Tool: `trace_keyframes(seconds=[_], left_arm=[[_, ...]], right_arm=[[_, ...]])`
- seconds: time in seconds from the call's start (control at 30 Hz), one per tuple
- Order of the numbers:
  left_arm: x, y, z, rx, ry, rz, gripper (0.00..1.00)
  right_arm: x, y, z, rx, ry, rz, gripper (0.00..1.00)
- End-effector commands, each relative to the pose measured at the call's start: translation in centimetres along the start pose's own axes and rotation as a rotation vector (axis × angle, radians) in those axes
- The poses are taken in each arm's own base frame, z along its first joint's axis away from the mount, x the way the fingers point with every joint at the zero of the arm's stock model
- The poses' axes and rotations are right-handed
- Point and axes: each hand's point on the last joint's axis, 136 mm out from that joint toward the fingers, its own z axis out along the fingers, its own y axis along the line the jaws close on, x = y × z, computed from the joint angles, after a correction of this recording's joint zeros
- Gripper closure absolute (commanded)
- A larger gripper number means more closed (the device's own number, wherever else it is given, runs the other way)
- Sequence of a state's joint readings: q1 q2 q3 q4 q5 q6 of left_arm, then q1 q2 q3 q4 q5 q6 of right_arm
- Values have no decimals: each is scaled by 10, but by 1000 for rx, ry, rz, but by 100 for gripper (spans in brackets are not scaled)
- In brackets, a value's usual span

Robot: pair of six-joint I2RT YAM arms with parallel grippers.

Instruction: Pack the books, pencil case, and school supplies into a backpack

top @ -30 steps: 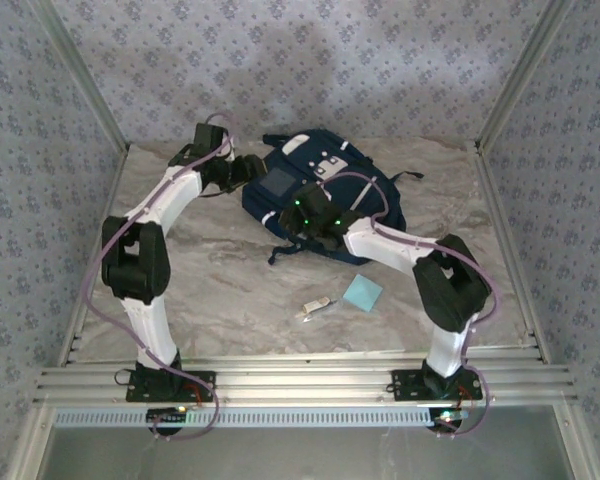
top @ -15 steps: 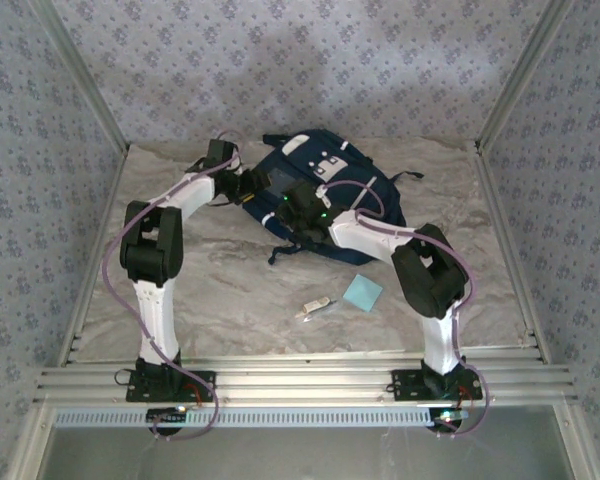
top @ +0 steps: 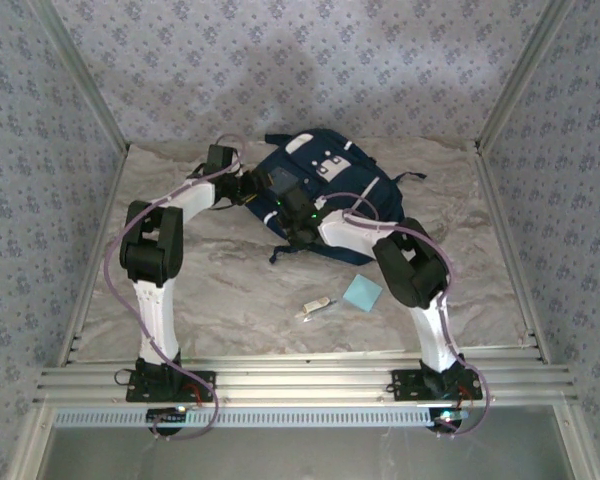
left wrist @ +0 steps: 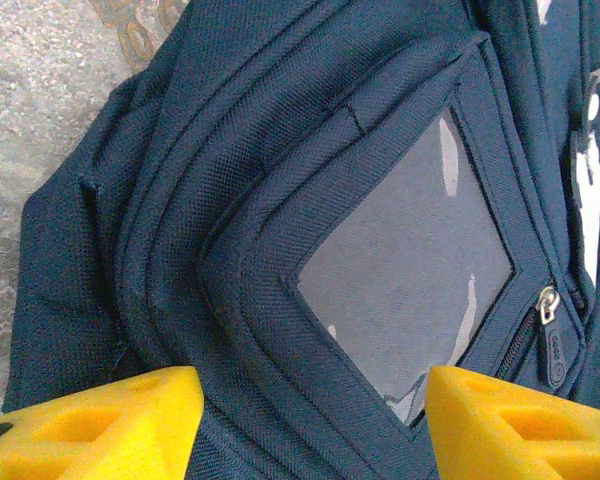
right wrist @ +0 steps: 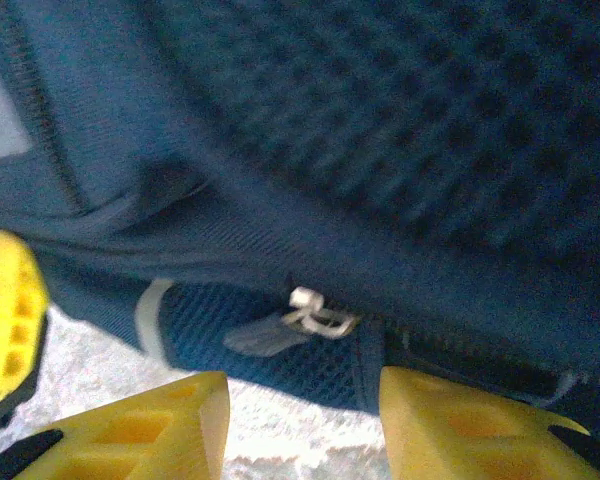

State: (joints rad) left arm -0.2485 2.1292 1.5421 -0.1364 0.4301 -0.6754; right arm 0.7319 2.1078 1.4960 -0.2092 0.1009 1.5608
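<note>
Arms have neared the backpack (top: 365,190) on the marbled table (top: 210,290) between wallpapered walls (top: 310,70), left fingers (left wrist: 100,425) and right fingers (right wrist: 140,430) spread.

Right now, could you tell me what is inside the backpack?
Nothing inside shows: the fabric of the backpack hides it. The blue pad and white stick lie outside on the table.

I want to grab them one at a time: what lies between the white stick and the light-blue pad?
Nothing: in the top view, bare table separates the white stick from the light-blue pad.
</note>
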Motion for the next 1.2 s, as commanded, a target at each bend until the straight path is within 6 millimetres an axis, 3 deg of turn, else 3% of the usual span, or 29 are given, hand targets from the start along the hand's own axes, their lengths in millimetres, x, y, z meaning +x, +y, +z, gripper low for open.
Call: trace_keyframes(seconds=[0.0, 0.17, 0.33, 0.5, 0.73, 1.0, 1.1, 1.17], left_arm=[[27, 15, 8, -21, 80, -44, 38], [29, 17, 8, -21, 80, -48, 38], [34, 23, 12, -32, 93, -55, 38], [35, 24, 14, -25, 96, -65, 38], [36, 25, 12, -35, 96, -55, 38], [36, 27, 16, -34, 98, -71, 39], [38, 26, 14, -31, 105, -74, 39], [38, 24, 12, -26, 100, -72, 39]], right_arm=[[-23, -9, 9, 62, -70, 49, 54], [-44, -17, 13, 83, -125, 105, 50], [-54, 6, -1, 33, -156, 95, 44], [-61, -7, 13, 81, -139, 134, 44], [-59, -16, 23, 103, -126, 117, 65], [-40, 6, 33, 93, -91, -3, 52], [-33, -1, 41, 128, -67, -23, 53], [-30, -10, 45, 145, -48, -17, 61]])
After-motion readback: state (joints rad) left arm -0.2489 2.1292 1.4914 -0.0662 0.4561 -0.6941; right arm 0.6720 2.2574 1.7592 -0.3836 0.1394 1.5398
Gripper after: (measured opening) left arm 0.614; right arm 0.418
